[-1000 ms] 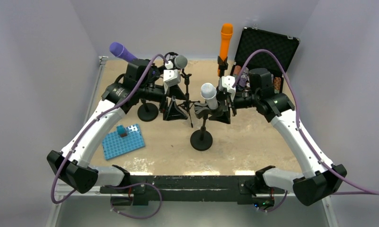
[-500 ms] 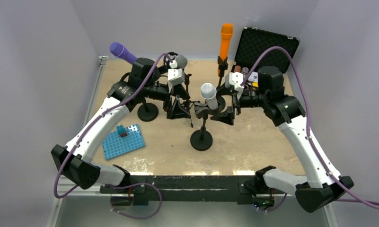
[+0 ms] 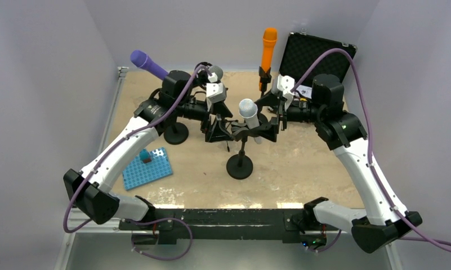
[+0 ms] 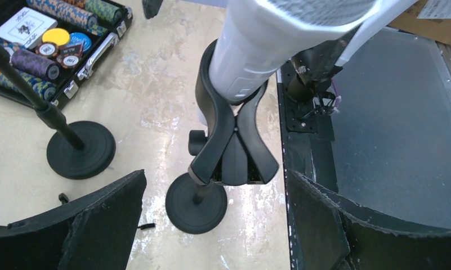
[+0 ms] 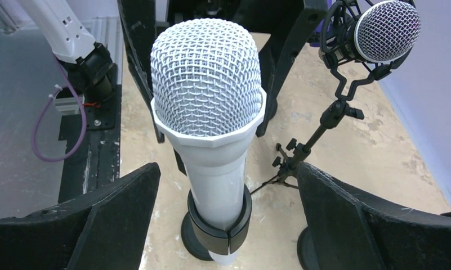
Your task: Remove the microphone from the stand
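Note:
A white microphone (image 3: 247, 108) with a mesh head stands tilted in the black clip (image 3: 241, 132) of a round-based stand (image 3: 239, 166) at mid-table. My left gripper (image 3: 216, 130) hovers open just left of the clip. In the left wrist view the clip (image 4: 234, 146) and the microphone body (image 4: 257, 50) lie ahead of the wide-spread left gripper (image 4: 216, 185), untouched. My right gripper (image 3: 269, 129) is open on the clip's right side. In the right wrist view the microphone (image 5: 206, 84) rises between the spread fingers of the right gripper (image 5: 228, 169), with gaps on both sides.
A purple microphone (image 3: 147, 62) on its own stand is at back left, and an orange one (image 3: 269, 42) at the back. A grey mesh microphone (image 3: 215, 72) sits on a tripod behind the left gripper. An open black case (image 3: 318, 53) holds chips at back right. A blue rack (image 3: 146, 167) lies front left.
The right gripper has risen and the left has moved slightly inward, so the grippers now flank the white microphone's clip. The right gripper's jaws have spread wider. The microphone has stayed in its clip.

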Tool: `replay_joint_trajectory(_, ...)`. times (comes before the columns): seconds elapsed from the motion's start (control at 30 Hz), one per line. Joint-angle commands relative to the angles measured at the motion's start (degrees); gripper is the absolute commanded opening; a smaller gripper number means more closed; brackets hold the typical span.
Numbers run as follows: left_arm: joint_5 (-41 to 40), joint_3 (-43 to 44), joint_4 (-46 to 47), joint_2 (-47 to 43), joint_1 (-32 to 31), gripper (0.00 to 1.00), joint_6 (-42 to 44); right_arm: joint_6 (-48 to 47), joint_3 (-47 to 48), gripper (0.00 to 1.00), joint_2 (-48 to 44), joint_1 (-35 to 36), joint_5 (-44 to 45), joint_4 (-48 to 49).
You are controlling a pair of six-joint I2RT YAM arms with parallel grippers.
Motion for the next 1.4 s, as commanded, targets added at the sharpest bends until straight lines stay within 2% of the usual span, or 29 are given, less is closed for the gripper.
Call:
replay_joint_trajectory(0.0,-2.5,-1.9,6.5,0.8,-0.7,0.98,-3.1,2.2,1.0,0.94,0.4,0.1,-2.0,3.2)
replay_joint_trajectory(0.23,-1.2,0.4,3.6,3.2,-2.4,0.90,1.3,2.1,1.1,0.89,1.3,0.7,-6.6,3.0)
replay_joint_trajectory(0.4,-0.5,-0.4,3.4,3.1,-3.6,0.89,1.7,1.8,0.7,0.87,1.4,1.6,-5.7,2.9)
replay_joint_trajectory(0.57,-1.4,-0.7,2.9,3.2,-4.0,0.88,2.5,1.9,1.3,0.80,2.4,1.8,-3.8,3.3)
replay_joint_trajectory(0.77,-1.9,0.4,2.1,4.6,-4.7,0.75,3.7,2.0,2.1,0.79,3.3,2.2,-3.3,3.4)
replay_joint_trajectory(1.03,-2.2,1.0,4.0,5.0,-5.4,0.70,1.0,2.3,0.8,0.76,2.8,2.6,-1.3,4.0)
replay_joint_trajectory(1.13,-2.5,0.8,4.4,4.9,-5.4,0.72,0.3,2.3,0.6,0.75,2.7,2.7,-0.6,4.1)
replay_joint_trajectory(1.23,-2.8,0.6,6.0,4.5,-5.4,0.82,-1.3,2.3,0.5,0.74,2.6,2.7,-0.5,4.1)
replay_joint_trajectory(1.37,-3.7,0.7,6.7,4.7,-5.4,0.81,-2.4,2.3,0.5,0.73,2.6,2.7,-0.7,4.5)
